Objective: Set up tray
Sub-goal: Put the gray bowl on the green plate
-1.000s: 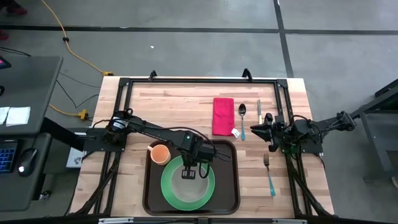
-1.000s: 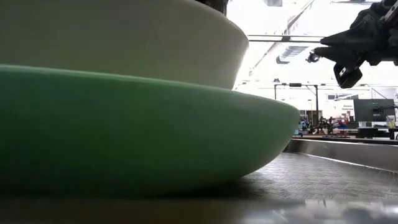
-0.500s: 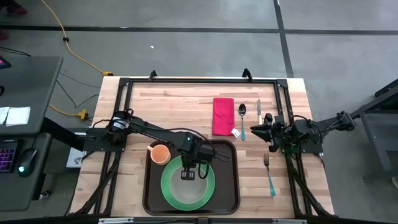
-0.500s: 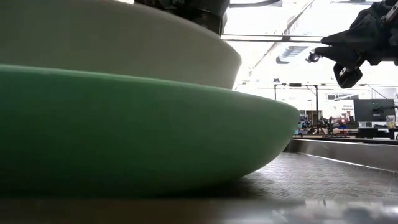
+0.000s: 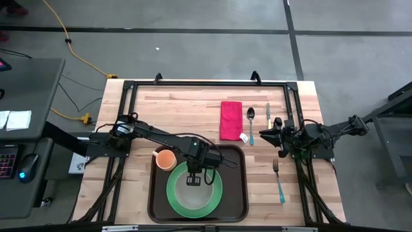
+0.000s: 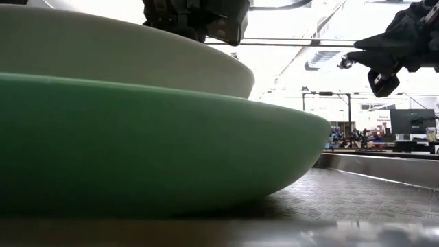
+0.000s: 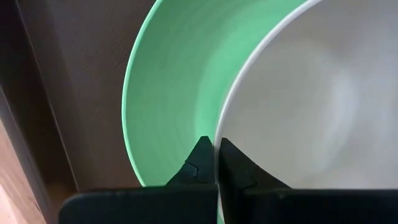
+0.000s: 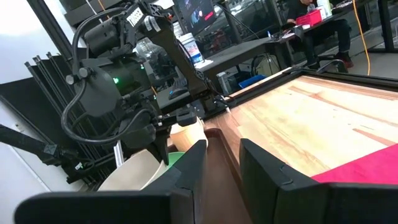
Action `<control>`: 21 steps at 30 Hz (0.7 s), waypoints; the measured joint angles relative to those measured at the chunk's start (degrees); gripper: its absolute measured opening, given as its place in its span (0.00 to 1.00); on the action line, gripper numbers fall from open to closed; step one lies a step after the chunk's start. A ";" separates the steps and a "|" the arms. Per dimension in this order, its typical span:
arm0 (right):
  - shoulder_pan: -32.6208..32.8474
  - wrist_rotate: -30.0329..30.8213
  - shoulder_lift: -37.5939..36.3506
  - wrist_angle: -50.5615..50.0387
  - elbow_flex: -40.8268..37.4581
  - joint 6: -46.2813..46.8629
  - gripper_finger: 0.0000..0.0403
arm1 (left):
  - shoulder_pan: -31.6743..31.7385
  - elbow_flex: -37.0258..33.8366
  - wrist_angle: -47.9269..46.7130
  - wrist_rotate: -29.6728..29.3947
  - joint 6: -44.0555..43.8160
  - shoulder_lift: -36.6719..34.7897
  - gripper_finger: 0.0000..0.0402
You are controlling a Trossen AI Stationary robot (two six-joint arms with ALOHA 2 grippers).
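Note:
The dark brown tray (image 5: 238,193) lies at the table's near middle with the green plate (image 5: 177,196) in it. My left gripper (image 5: 195,173) is over the plate, shut on a white bowl (image 7: 311,93), which sits low in the plate (image 6: 137,151). The bowl's underside is hidden behind the plate's rim. An orange cup (image 5: 166,158) stands on the tray's far left corner. My right gripper (image 5: 273,136) waits open above the table's right side, near the spoon (image 5: 251,122). My left gripper pinches the white bowl's rim (image 7: 217,140), with one finger (image 7: 235,167) inside the bowl and the other (image 7: 199,163) outside. The fingers point down from above. The bowl hangs low inside the green plate; whether it rests on the plate I cannot tell.
A red napkin (image 5: 231,120), the spoon and a knife (image 5: 268,115) lie on the wood beyond the tray. A fork (image 5: 279,180) lies to the tray's right. A black metal frame (image 5: 206,84) runs around the table.
My left gripper has moved down with the white bowl toward the green plate. In the low view the bowl's rim and the gripper have come down into the picture. The hold has stayed shut.

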 joint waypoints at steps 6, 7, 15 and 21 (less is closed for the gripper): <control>0.00 0.00 0.00 0.02 0.00 0.00 0.18 | 0.00 0.00 0.01 -0.01 0.00 0.00 0.12; 0.00 0.00 -0.02 0.02 0.00 0.00 0.18 | 0.00 0.00 0.01 -0.09 0.00 0.00 0.12; 0.02 0.00 -0.02 0.04 0.00 0.00 0.18 | 0.00 0.00 0.01 -0.84 -0.02 0.00 0.13; 0.02 0.00 0.00 0.04 0.00 0.00 0.18 | 0.00 0.00 0.01 -0.62 0.00 0.00 0.13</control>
